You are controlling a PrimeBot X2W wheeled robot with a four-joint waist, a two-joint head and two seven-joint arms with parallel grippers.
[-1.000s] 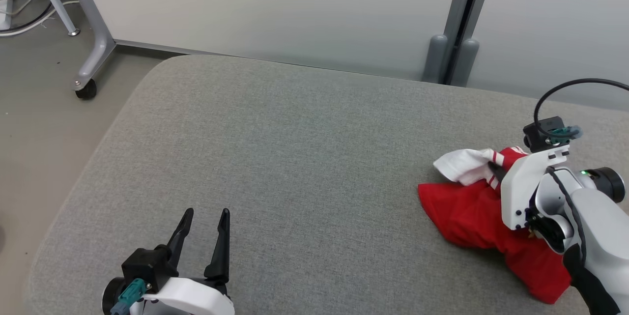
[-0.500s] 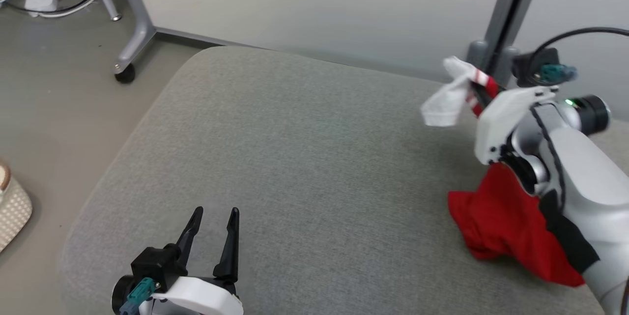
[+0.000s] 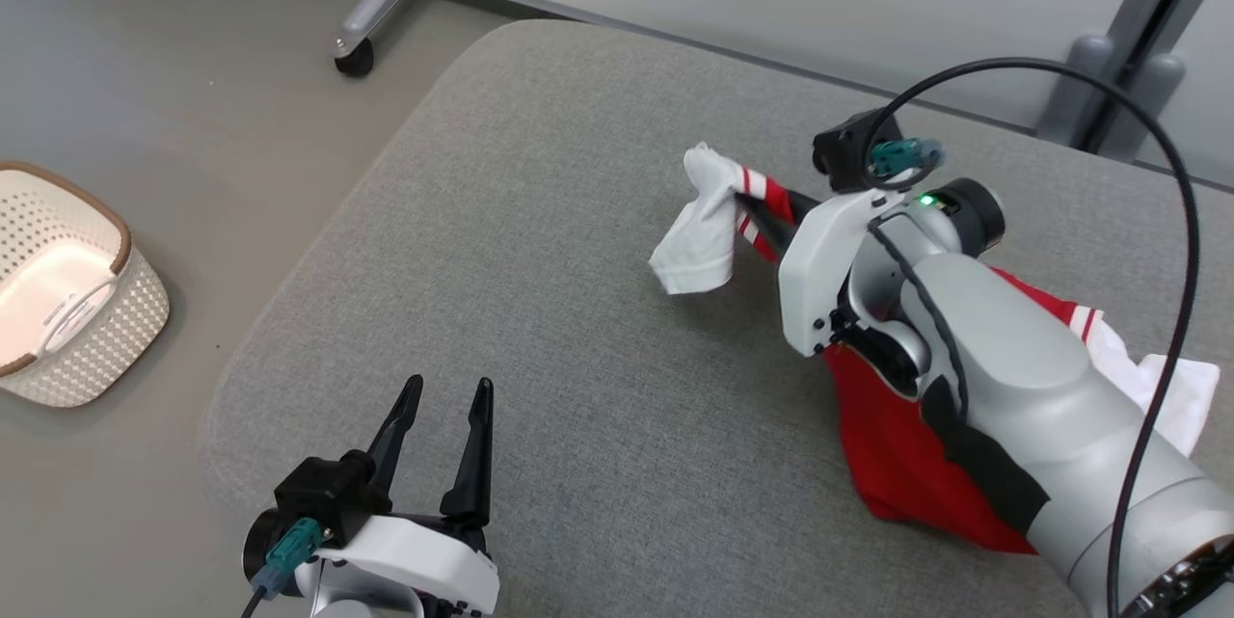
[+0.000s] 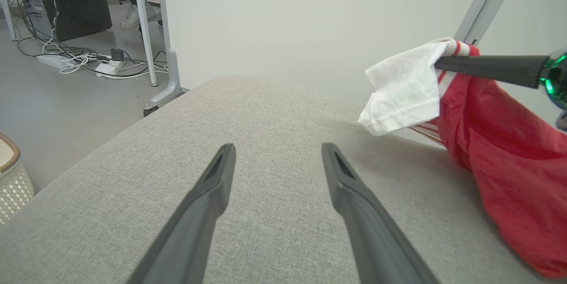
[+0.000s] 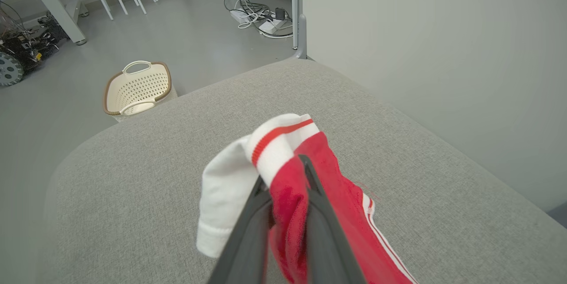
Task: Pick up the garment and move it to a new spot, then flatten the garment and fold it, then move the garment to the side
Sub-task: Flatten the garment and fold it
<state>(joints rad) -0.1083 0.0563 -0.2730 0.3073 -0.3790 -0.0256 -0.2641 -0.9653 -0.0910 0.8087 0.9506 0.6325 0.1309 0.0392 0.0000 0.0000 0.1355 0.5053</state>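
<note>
- One broad grey fabric cushion (image 3: 578, 242) carries one red garment with white sleeves (image 3: 897, 444). The garment is bunched toward the cushion's right side, with its red body trailing down onto the fabric.
- The right gripper (image 3: 744, 203) is clamped nearly closed on a striped sleeve cuff, held above the cushion. The right wrist view shows red cloth pinched between its two fingers.
- The head view adds a second white sleeve (image 3: 1162, 387), lying behind the forearm.
- The left gripper (image 3: 449, 387) hovers over the near left corner, jaws wide and empty.
- One cream perforated basket with a brown rim (image 3: 135, 314) stands on the floor, left of the cushion.
- The left wrist view takes in what appears to be a pair of pale shoes (image 4: 131, 17) beyond the desk legs.
</note>
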